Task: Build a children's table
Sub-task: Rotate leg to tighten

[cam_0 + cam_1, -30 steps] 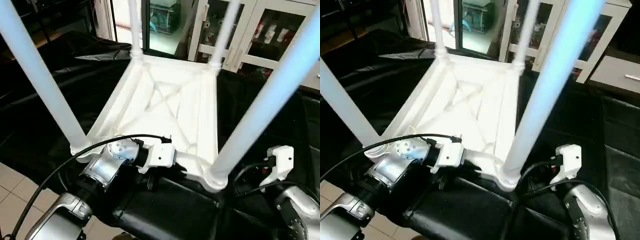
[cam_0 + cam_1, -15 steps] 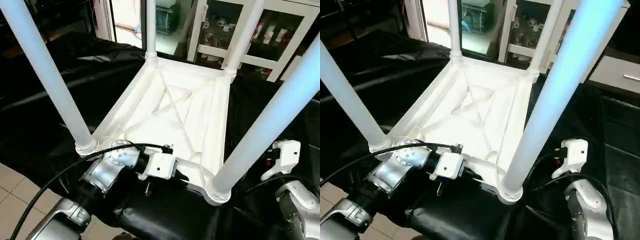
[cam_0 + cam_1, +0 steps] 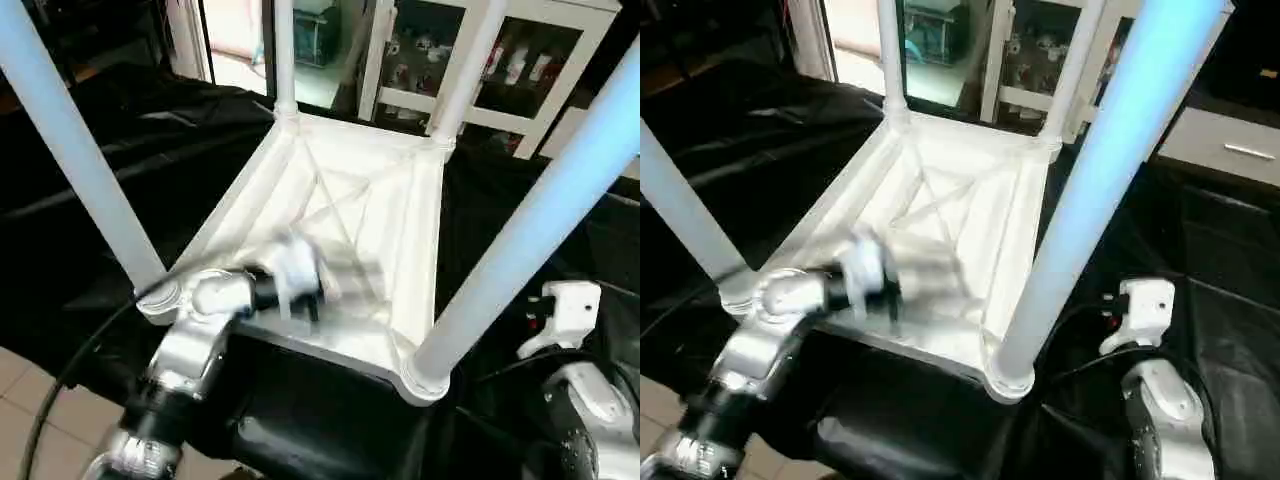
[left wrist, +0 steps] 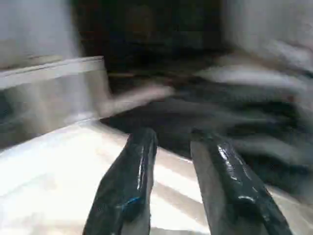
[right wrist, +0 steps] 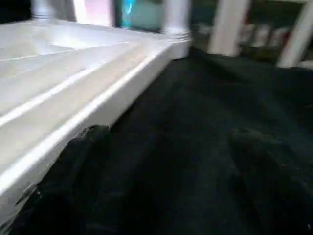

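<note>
The children's table (image 3: 350,220) lies upside down on the black sheet, its X-ribbed underside facing up. Its legs stand in the corner sockets: near left (image 3: 80,160), near right (image 3: 530,240), and two at the back (image 3: 283,50). My left gripper (image 3: 305,295) hovers, blurred, over the near part of the underside. In the left wrist view its fingers (image 4: 132,181) stand apart above the white plastic with nothing between them. My right gripper (image 5: 168,147) is open beside the table's right rim (image 5: 98,105), low over the black sheet and holding nothing.
The black-sheeted work table (image 3: 100,140) spreads around the white top. White cabinets with glass doors (image 3: 520,60) stand behind it. Tiled floor (image 3: 30,420) shows past the near left edge. My right wrist housing (image 3: 565,310) sits close to the near right leg.
My left gripper has left the table's near rim, swung up over the underside and parted its fingers. The right arm has moved and turned a little. The camera has shifted a little.
</note>
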